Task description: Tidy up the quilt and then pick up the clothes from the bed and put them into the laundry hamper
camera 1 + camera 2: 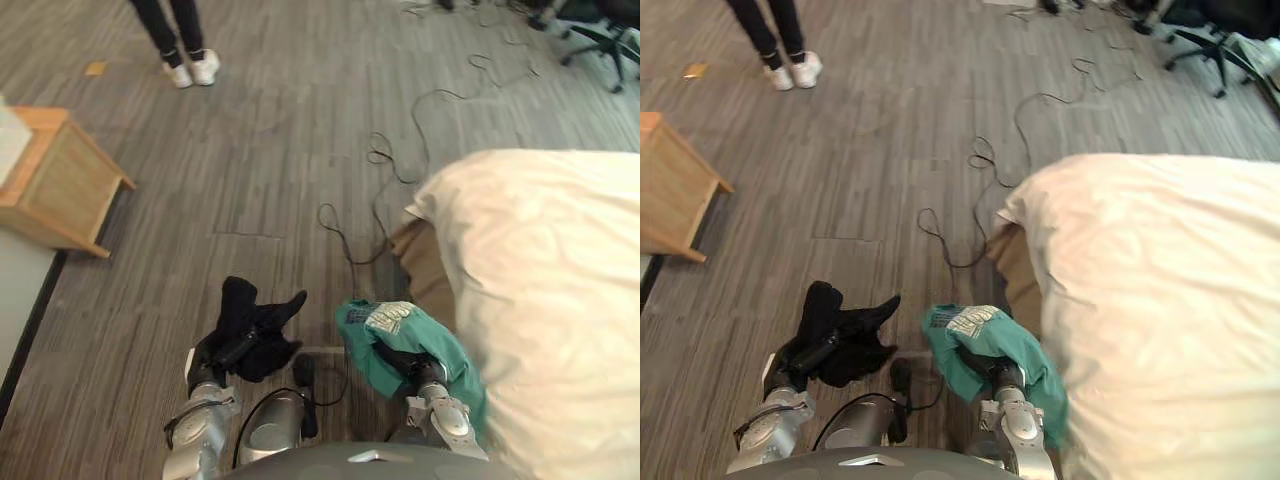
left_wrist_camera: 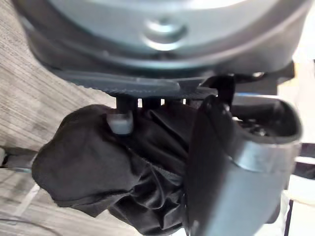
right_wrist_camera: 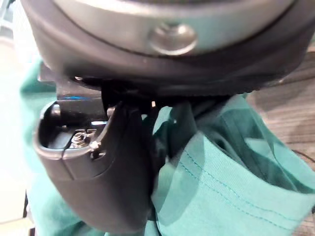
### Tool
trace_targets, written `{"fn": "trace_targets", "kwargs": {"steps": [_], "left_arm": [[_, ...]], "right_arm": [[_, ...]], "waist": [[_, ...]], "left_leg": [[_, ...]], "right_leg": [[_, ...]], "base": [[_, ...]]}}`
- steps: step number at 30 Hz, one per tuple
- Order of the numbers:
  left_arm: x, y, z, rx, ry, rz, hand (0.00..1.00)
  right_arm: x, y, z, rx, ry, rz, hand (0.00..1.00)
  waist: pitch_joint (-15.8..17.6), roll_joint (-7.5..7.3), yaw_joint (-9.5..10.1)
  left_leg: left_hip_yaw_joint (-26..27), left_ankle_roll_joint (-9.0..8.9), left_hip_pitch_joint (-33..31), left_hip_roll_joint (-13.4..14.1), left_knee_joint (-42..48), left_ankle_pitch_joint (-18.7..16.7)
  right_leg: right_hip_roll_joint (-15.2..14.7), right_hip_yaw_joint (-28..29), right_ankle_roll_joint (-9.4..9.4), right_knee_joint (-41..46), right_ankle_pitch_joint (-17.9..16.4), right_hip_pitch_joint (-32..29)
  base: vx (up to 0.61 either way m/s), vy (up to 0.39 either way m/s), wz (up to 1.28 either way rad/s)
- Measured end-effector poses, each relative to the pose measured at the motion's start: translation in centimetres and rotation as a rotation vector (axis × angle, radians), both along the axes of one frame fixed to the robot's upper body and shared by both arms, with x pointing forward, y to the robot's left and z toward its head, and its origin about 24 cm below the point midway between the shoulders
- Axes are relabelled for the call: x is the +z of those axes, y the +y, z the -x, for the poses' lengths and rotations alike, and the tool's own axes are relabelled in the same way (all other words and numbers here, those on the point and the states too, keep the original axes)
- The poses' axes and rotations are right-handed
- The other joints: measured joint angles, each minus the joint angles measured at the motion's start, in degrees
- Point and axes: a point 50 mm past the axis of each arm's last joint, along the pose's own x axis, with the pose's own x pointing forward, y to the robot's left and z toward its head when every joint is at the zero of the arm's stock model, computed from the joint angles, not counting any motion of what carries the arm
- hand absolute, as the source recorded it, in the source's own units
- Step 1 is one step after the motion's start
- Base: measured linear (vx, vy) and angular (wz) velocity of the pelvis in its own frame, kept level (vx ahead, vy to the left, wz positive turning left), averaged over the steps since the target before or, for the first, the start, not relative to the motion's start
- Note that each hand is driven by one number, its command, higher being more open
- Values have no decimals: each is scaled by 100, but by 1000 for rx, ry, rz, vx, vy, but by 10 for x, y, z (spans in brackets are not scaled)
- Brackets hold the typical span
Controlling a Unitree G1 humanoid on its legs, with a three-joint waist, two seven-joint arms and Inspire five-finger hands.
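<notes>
My left hand (image 1: 211,360) sits low in the head view, left of centre, its fingers and thumb curled round a bunched black garment (image 1: 256,328). The cloth sticks up from the grip in two loose flaps above the grey wood floor (image 1: 260,160). In the left wrist view the same dark cloth bulges past the thumb, pressed against the fingers.

My right hand (image 1: 990,366) is just beside it, closed on a green shirt (image 1: 380,325) that drapes over the hand and hangs down both sides. The right wrist view shows folds of green fabric tucked between thumb and fingers.

Close to the right of the green shirt stands the bed (image 1: 425,265), covered by a smooth cream quilt (image 1: 550,280).

A low wooden cabinet (image 1: 60,180) stands at the far left. A person (image 1: 185,40) in dark trousers and white shoes stands well beyond it. An office chair (image 1: 600,40) shows in the far right corner.
</notes>
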Motion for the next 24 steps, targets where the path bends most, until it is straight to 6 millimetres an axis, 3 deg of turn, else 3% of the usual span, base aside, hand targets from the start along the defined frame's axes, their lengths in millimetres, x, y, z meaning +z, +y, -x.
{"fn": "trace_targets", "kwargs": {"steps": [2, 4, 6, 7, 8, 9, 10, 11, 17, 20, 22, 24], "left_arm": [[1, -7, 5, -19, -2, 11, 0], [-4, -16, 12, -52, 21, 33, 0], [-7, -27, 15, -84, 37, 60, 0], [-8, -33, 15, -103, 37, 71, 0], [-9, -36, 15, -112, 42, 77, 0], [-10, -41, 18, -115, 48, 92, 0], [-9, -45, 19, -122, 40, 105, 0], [-22, -59, 38, -274, 128, 101, 0], [-22, -60, 39, -272, 131, 103, 0], [-31, -62, 44, -268, 178, 106, 0], [-34, -62, 40, -266, 193, 88, 0], [-37, -62, 31, -266, 195, 62, 0]], "right_arm": [[-3, 0, 11, -5, 24, -1, 0], [-5, 2, 17, 0, 37, -4, 0], [-5, 2, 17, -2, 36, -3, 0], [-3, 3, 17, -9, 31, -6, 0], [-3, 3, 17, -12, 32, -6, 0], [-3, 3, 19, -14, 34, -7, 0], [-2, 4, 21, -19, 32, -10, 0], [-14, 12, 40, -24, 109, -45, 0], [-15, 12, 40, -23, 114, -43, 0], [-25, 15, 42, -13, 163, -40, 0], [-25, 15, 33, -13, 154, -29, 0], [-29, 13, 23, -32, 153, -20, 0]], "waist": [[-7, -25, -39], [-20, -51, -50], [-59, -120, -55], [-79, -202, -5], [-72, -198, 46], [-121, -153, 71], [-140, -133, 59], [-700, -252, 42], [-701, -242, 45], [-752, -178, 0], [-766, -158, -133], [-765, -159, -122]], "left_leg": [[-356, 24, 199, -178, 26, -89], [-578, -99, 303, -324, 202, -185], [-704, -177, 265, -503, 429, -327], [-696, -214, 246, -617, 550, -443], [-685, -237, 290, -620, 580, -489], [-704, -413, 279, -588, 670, -651], [-631, -345, 255, -512, 775, -841], [-464, -371, 984, -468, -391, -225], [-366, -398, 1007, -448, -400, -244], [-241, -422, 1108, -427, -583, -212], [-235, -410, 1174, -422, -745, -117], [-201, -415, 1189, -421, -743, -117]], "right_leg": [[371, 368, -24, 5, -280, -242], [715, 678, -51, -499, -400, -493], [694, 748, -10, -1278, -325, -464], [590, 804, -19, -1654, 29, -420], [587, 819, 81, -1728, 94, -350], [650, 761, 91, -1910, 131, -191], [694, 703, 93, -2047, 132, -84], [891, 879, 187, -2915, 512, 443], [904, 951, 189, -2955, 513, 417], [936, 1066, 215, -3023, 535, 448], [954, 1066, 221, -3057, 565, 449], [962, 1064, 223, -3109, 584, 496]], "base": [[210, -50, 116], [197, -68, 68], [188, -82, 49], [159, -72, 27], [140, -84, 6], [127, -94, 2], [67, -67, 6], [18, -24, 7], [0, -1, -7], [-9, -18, -24], [4, -10, -2], [0, 0, 0]]}}
